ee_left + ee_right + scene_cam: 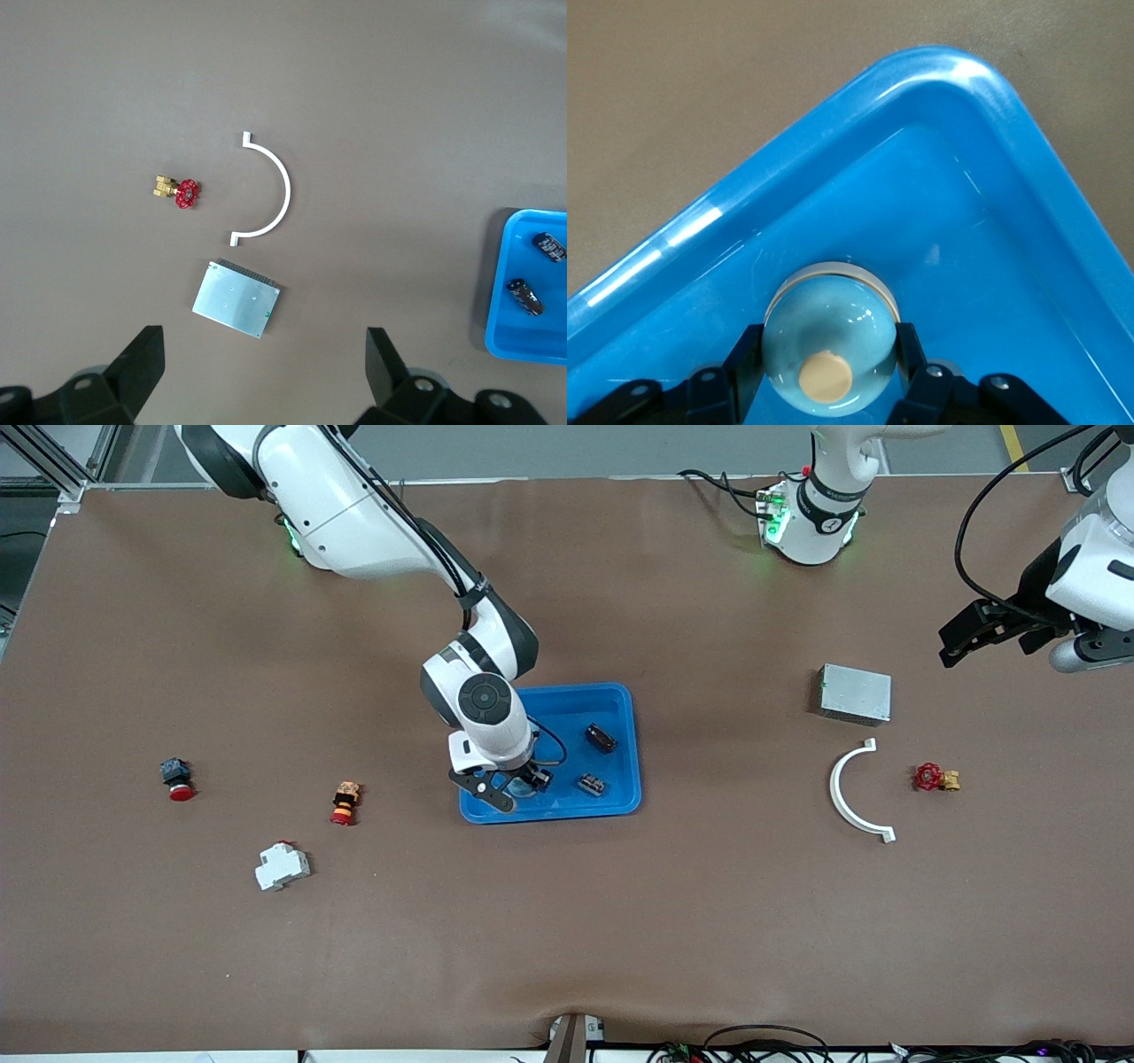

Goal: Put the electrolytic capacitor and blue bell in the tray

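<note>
My right gripper (pixel 824 376) releases the blue bell (pixel 827 347) low over the tray (pixel 620 700) corner, lower-centre frame; left gripper (pixel 266 372) waits open.

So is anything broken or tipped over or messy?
Nothing stands out. The right gripper releases the blue bell in a corner of the tray, and two dark capacitors lie inside it, nothing spilled. The left gripper waits open above the grey metal box.
</note>
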You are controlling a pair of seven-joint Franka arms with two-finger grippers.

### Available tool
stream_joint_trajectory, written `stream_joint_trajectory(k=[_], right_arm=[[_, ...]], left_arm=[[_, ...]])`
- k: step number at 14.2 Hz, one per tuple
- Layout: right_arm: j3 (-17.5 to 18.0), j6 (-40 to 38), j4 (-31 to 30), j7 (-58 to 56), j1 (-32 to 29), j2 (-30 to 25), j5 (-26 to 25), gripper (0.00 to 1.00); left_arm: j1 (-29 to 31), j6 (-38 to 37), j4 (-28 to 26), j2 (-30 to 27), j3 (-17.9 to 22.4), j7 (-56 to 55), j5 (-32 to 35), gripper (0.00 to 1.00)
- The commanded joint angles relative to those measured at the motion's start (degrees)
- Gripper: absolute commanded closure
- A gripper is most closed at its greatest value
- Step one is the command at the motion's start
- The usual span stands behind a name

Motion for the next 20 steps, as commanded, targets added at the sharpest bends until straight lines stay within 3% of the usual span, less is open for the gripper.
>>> stream_joint_trajectory(k=[1, 5, 7, 10, 14, 20], right_arm=[[-0.6, -1.9, 2.2, 0.1, -0.2, 0.0, -0.7, 0.00], [0.3, -26.7, 14.3, -5.4, -2.9, -3.1, 0.5, 0.00], [0.4, -35.9, 18.7, -14.1, -6.3, -6.2, 1.9, 0.00], [-0.2, -41.0, 18.4, -37.4, -13.4, -13.4, 3.6, 0.00], [-0.3, -47.7, 18.4, -58.4, -24.3, -19.6, 2.6, 0.00], [-0.4, -48.7, 18.4, -62.8, -35.8, -26.0, 2.6, 0.00]], left_arm=[[0.4, -1.3, 0.4, -0.9, 0.0, 1.5, -1.3, 0.00], [0.5, -2.4, 0.5, -1.0, 0.2, 2.7, -1.3, 0.00], [0.2, -2.4, 0.3, -0.9, 0.2, 2.8, -1.3, 0.00], [0.4, -2.4, 1.2, -0.9, 0.1, 3.0, -0.9, 0.00], [0.3, -2.4, 2.3, 0.1, 0.3, 2.0, -0.5, 0.00], [0.4, -2.4, 2.9, 0.3, 0.3, 3.0, -0.5, 0.00]])
